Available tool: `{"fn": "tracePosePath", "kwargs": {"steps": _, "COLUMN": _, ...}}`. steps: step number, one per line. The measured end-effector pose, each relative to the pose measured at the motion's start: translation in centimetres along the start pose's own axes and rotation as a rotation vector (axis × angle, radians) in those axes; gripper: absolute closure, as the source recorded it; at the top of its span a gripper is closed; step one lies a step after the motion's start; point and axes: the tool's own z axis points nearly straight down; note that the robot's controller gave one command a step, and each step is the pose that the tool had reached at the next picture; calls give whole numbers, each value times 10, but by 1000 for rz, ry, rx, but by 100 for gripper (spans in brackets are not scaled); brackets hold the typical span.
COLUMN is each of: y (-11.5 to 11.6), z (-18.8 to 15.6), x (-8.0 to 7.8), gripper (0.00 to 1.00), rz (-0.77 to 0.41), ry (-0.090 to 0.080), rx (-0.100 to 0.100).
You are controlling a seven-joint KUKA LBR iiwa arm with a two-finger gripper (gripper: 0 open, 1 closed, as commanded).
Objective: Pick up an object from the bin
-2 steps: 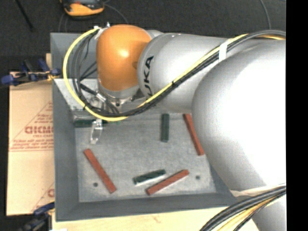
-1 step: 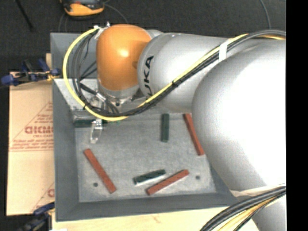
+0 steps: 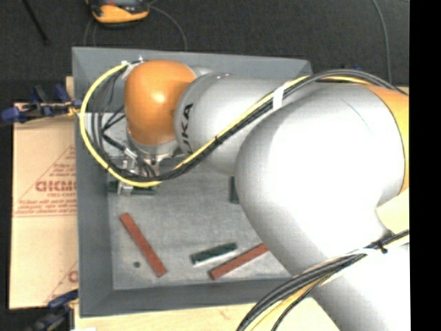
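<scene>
In the far-left part of the bin (image 3: pixel 91 254), the gripper (image 3: pixel 134 178) is hanging low under the arm's orange cover (image 3: pixel 155 102), close to the left wall. The wrist is hiding it, so I cannot tell whether it is open or closed. Nearer the front, a red stick (image 3: pixel 142 244) is lying slantwise toward the near-left corner. Farther right, a green pen (image 3: pixel 213 254) and a second stick (image 3: pixel 238 261) are lying side by side.

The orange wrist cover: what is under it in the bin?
Under the orange cover the hand shows, close to the left wall of the bin. A dark green piece shows partly at its fingertips. The left reddish stick lies clear, nearer the front.
</scene>
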Motion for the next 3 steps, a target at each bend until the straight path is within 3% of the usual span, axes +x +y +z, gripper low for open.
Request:
{"fn": "tracePosePath", "kwargs": {"steps": 1, "y": 0, "z": 0, "x": 0, "gripper": 100, "rz": 0, "ry": 0, "rx": 0}}
{"fn": "tracePosePath", "kwargs": {"steps": 2, "y": 0, "z": -30, "x": 8, "gripper": 100, "rz": 41, "ry": 8, "rx": 6}}
{"fn": "tracePosePath", "kwargs": {"steps": 3, "y": -5, "z": -96, "x": 0, "gripper": 100, "rz": 48, "ry": 9, "rx": 7}}
